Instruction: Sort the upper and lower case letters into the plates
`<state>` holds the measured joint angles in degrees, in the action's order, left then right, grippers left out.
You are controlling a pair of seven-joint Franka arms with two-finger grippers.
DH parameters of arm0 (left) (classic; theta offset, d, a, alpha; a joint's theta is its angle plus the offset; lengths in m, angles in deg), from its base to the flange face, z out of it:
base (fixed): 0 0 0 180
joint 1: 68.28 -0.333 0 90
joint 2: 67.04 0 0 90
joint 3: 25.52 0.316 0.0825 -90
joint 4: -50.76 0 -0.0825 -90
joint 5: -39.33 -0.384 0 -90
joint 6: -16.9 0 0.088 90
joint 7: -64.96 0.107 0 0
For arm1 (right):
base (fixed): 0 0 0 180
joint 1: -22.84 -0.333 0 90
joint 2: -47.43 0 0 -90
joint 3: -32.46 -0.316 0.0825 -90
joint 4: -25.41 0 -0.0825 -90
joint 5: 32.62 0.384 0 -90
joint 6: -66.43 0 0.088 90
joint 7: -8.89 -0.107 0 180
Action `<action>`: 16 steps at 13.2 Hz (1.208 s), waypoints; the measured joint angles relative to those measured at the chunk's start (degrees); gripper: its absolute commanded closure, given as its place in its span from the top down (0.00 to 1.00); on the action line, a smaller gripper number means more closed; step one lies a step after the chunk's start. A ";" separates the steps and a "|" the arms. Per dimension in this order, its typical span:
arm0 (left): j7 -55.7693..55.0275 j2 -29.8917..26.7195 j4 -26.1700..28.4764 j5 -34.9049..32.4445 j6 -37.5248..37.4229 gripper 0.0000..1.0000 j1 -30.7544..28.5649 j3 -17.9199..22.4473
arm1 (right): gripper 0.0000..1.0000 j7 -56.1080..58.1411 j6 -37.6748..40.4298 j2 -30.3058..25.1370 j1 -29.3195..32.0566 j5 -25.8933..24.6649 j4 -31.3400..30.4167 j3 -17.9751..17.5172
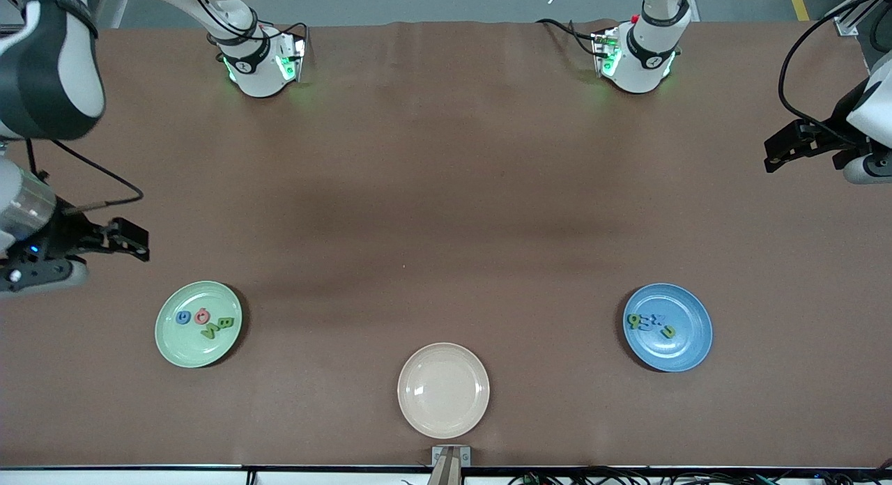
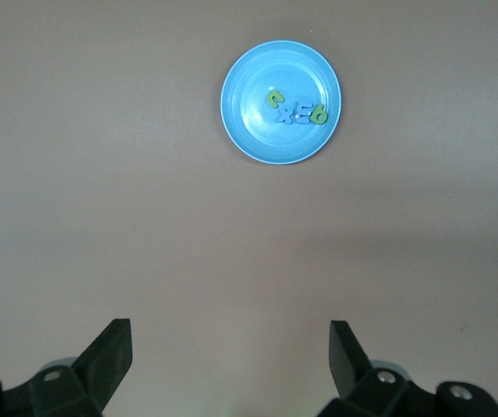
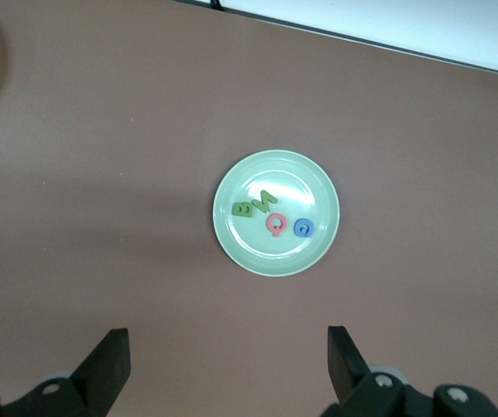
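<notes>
Plates first: I see a round glossy pale mint green plate (image 1: 198, 324) on the brown tabletop (image 1: 446, 213) toward the right arm's end, and a round glossy medium blue plate (image 1: 667, 327) toward the left arm's end, well apart from it. Between them, and nearer to the front camera than either, sits a round cream-beige plate (image 1: 443, 389) with nothing on it.

On the mint plate I count four foam letters (image 3: 270, 217) bunched close together: two dark green ones that read as a B and a W or M, a pink round one and a blue round one. On the blue plate lies a tight cluster of small letters (image 2: 295, 109): a yellow-green one, blue ones that I cannot read against the plate, and a green one shaped like a b or a 6.

My right pincer (image 1: 129, 238) hangs above bare tabletop at the right arm's end, farther from the front camera than the mint plate. In its wrist view both black fingers (image 3: 109, 365) stand spread wide with only tabletop between them; it holds and touches nothing.

My left pincer (image 1: 786, 148) hangs above the left arm's end of the tabletop, well apart from the blue plate. Its fingers (image 2: 108, 360) are likewise spread wide, nothing between them.
</notes>
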<state>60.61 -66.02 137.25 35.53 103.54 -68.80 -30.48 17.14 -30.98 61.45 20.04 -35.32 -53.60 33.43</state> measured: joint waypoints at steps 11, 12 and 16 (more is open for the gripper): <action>-0.10 -0.71 1.43 0.00 0.29 1.00 -2.09 -4.30 | 1.00 -6.49 -1.67 -15.06 3.64 0.21 -14.71 -3.32; -0.13 -0.75 1.43 0.00 0.29 1.00 -2.51 -4.66 | 1.00 -8.12 -1.60 -15.11 3.70 0.21 -14.71 -3.40; -0.19 -0.77 1.29 0.01 0.96 1.00 -3.01 -4.71 | 1.00 -12.74 0.50 -15.32 4.93 2.88 -14.08 -3.57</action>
<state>60.42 -66.79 138.54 35.54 104.50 -71.81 -35.19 4.39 -30.48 46.13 24.97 -32.44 -67.69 29.85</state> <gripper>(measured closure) 0.000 0.000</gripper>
